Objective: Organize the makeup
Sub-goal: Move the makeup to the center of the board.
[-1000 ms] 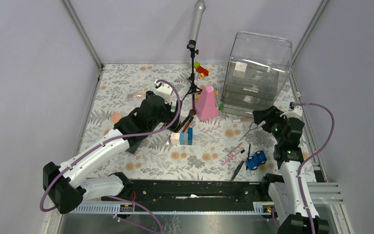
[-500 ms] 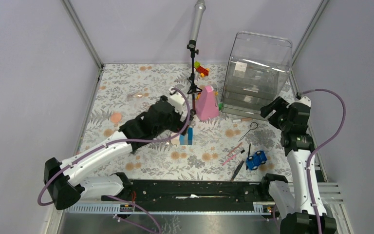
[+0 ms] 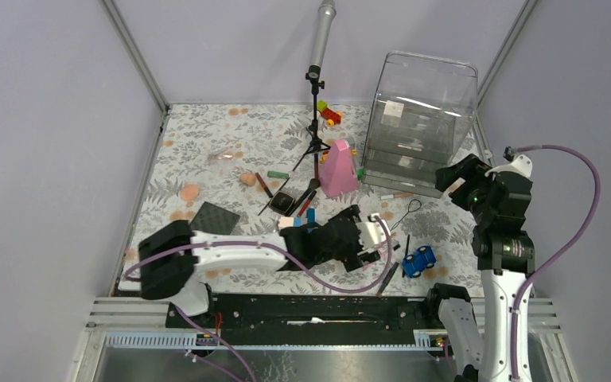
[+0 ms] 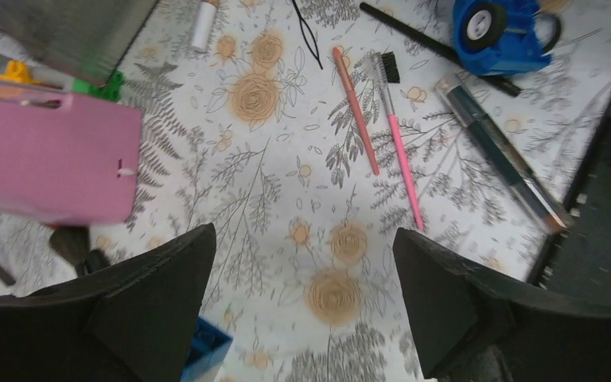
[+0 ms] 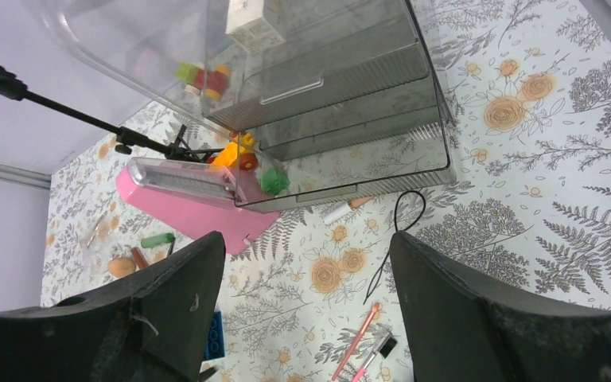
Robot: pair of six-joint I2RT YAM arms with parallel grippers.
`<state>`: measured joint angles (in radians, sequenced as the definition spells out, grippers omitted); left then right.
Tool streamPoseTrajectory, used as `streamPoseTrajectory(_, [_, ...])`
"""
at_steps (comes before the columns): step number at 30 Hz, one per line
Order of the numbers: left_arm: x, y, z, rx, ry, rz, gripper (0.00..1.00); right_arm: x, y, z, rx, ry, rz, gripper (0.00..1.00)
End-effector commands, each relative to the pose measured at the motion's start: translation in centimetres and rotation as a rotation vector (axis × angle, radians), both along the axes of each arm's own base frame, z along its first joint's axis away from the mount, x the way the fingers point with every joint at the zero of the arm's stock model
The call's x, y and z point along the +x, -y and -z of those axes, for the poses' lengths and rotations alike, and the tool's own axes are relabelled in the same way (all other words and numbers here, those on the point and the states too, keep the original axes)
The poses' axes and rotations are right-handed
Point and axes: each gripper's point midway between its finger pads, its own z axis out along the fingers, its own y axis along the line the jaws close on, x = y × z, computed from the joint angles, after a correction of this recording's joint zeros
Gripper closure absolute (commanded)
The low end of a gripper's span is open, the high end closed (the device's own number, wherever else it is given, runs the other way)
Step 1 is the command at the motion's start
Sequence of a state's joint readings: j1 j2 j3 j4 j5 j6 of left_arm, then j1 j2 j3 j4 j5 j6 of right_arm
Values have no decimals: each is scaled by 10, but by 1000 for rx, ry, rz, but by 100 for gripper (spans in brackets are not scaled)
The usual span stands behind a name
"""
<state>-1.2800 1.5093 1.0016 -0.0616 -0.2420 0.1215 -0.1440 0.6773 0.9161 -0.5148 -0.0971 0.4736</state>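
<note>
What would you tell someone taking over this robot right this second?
Left gripper: open, empty, hovering above the pink pencil and pink brush beside the toy car.
Right gripper: open, empty, raised near the clear organizer.
Loose on the table: compact, green tube, sponge, dark square.
Done: no makeup visibly stowed.
Left: everything.

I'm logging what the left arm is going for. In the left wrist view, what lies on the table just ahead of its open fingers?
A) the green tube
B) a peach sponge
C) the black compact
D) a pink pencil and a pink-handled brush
D: the pink pencil and the pink-handled brush lie side by side just ahead of the open left gripper, near the blue toy car.
</note>
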Motion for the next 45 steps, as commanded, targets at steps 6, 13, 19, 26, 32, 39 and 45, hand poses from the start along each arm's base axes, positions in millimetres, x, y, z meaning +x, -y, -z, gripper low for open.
streamPoseTrajectory(6, [34,85,2,-171,171,73,12,-23,-12,-31,-25,36,-68,16])
streamPoseTrajectory(13, [67,85,13,-318,49,81,13,-32,-11,-38,-60,44,-74,15])
streamPoseTrajectory(19, [92,83,26,-394,-48,78,13,-33,-11,-37,-62,45,-77,14])
streamPoseTrajectory(26, [100,89,52,-417,-99,66,13,-30,-10,-33,-64,38,-75,14])
streamPoseTrajectory(32, [128,81,67,-471,-102,-60,9,-30,-13,-33,-52,39,-82,14])
streamPoseTrajectory(39, [154,71,85,-500,-140,-127,8,-31,-14,-38,-51,52,-87,14])
streamPoseTrajectory(45, [159,85,99,-465,-163,-80,8,-31,-13,-42,-61,62,-89,14])
